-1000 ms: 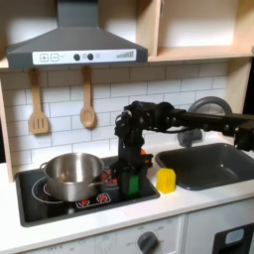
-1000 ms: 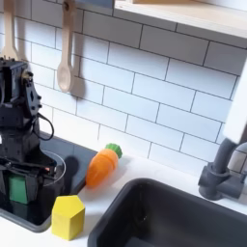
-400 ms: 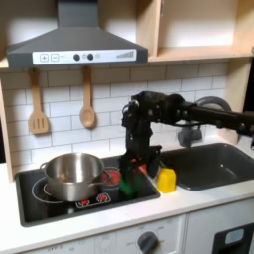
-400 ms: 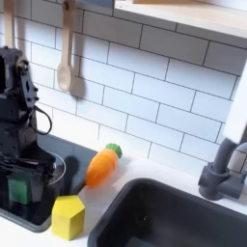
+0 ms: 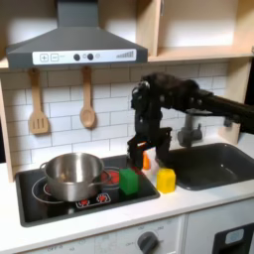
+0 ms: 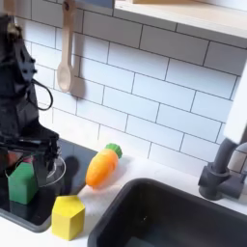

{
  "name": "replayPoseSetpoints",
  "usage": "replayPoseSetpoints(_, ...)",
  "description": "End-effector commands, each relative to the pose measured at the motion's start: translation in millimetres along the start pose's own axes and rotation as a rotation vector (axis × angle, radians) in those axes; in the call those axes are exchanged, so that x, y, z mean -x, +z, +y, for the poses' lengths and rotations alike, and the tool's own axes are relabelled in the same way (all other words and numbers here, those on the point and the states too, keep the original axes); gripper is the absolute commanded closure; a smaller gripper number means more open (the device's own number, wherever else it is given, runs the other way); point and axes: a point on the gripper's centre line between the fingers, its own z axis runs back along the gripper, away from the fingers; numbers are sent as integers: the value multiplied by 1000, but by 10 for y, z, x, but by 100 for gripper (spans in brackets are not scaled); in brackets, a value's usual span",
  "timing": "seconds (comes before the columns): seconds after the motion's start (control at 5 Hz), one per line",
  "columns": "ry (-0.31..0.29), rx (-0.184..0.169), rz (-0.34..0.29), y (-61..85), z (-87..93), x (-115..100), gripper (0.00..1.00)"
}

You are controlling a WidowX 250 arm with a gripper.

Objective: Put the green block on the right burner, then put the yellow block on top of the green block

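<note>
The green block (image 5: 129, 182) (image 6: 21, 181) rests on the black cooktop (image 5: 40, 206) in both exterior views, on the burner at the first exterior view's right, beside the pot. My gripper (image 5: 145, 157) (image 6: 29, 154) hangs open just above and behind it, apart from it and holding nothing. On the white counter stands the yellow block (image 5: 166, 180) (image 6: 68, 216), between the cooktop and the sink. The gripper partly hides the burner ring.
A steel pot (image 5: 71, 176) fills the burner at the first exterior view's left. An orange carrot (image 6: 103, 165) lies behind the yellow block. The dark sink (image 5: 213, 164) (image 6: 174, 217) and faucet (image 6: 222, 174) are to the right. A wooden spatula and spoon (image 5: 87, 104) hang on the tiled wall.
My gripper has let go of the green block and risen, shifting toward the first exterior view's right. The green block stays on the burner. The yellow block has not moved.
</note>
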Motion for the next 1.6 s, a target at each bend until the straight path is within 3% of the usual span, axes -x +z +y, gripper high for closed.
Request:
replayPoseSetpoints(0.0, -88, 48, 15, 120, -401, 595, 0)
replayPoseSetpoints(0.4, -170, 20, 67, 94, -573, 1134, 0)
replayPoseSetpoints(1.4, -171, 24, 52, 124, -568, 1114, 0)
